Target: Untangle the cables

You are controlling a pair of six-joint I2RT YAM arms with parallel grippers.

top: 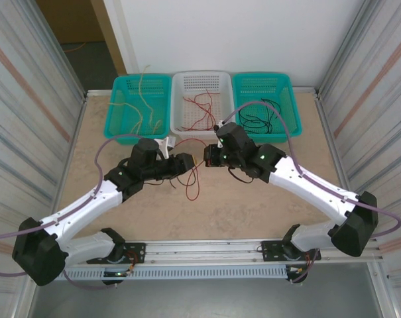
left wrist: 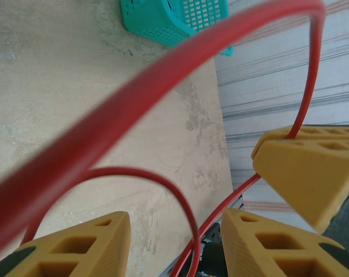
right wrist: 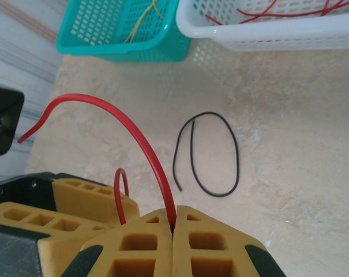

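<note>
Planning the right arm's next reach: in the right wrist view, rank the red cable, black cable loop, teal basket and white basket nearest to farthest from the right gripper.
1. Red cable: clamped in the right gripper.
2. Black cable loop: on the table, ahead, slightly right.
3. Teal basket, far left, and white basket, far right: too close to call.

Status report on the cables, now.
Right gripper shut on red cable. Left gripper open, same cable running between its fingers. Black cable a loose loop on the table.
</note>
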